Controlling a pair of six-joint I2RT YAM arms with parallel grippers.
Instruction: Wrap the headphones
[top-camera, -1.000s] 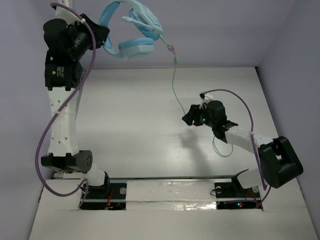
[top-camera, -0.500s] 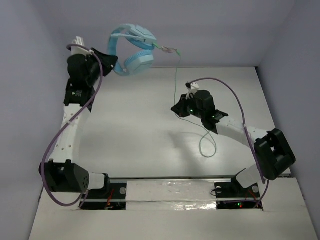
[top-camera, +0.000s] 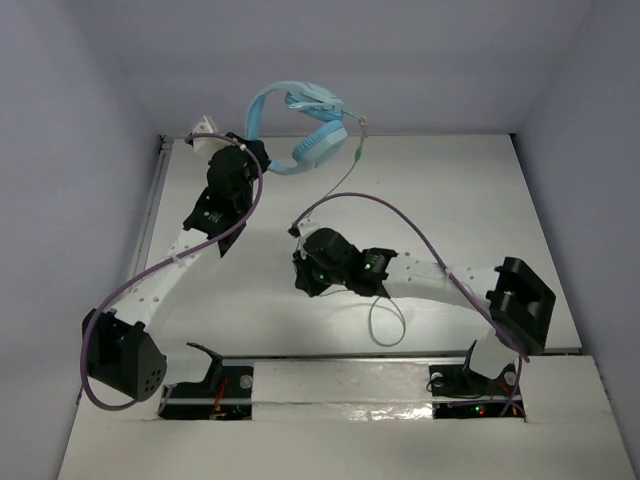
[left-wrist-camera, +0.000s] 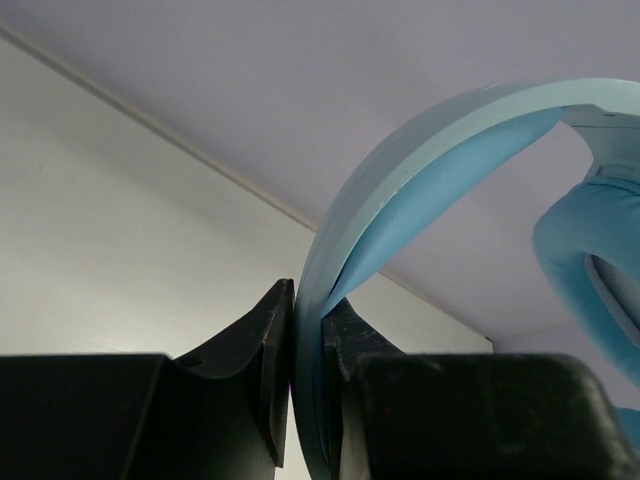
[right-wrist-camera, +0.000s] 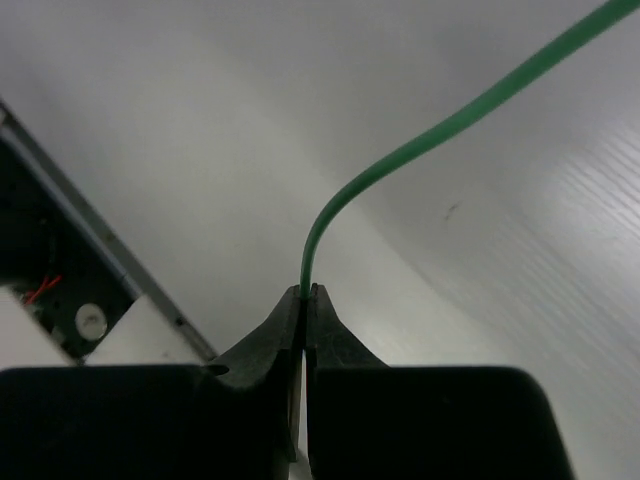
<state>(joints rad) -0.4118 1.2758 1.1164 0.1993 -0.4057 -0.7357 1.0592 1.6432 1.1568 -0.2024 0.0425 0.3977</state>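
The light blue headphones (top-camera: 318, 148) hang in the air at the back of the table, held by the headband. My left gripper (top-camera: 255, 152) is shut on that headband (left-wrist-camera: 420, 170), which fills the gap of the left gripper (left-wrist-camera: 308, 300) in the left wrist view. The thin green cable (top-camera: 345, 178) runs from an ear cup down to my right gripper (top-camera: 300, 258) near mid-table. In the right wrist view the right gripper (right-wrist-camera: 308, 292) is shut on the cable (right-wrist-camera: 400, 160) at the fingertips. A loose loop of cable (top-camera: 388, 322) lies in front of the wrist.
Purple arm cables (top-camera: 400, 215) arch over the right arm and along the left arm. A metal rail (top-camera: 150, 215) edges the table on the left. The white front ledge (top-camera: 340, 372) with both arm bases runs along the near side.
The right gripper has shut on the cable and moved left and nearer. The left arm has carried the headphones to the right and lower. The cable now runs slanted between them.
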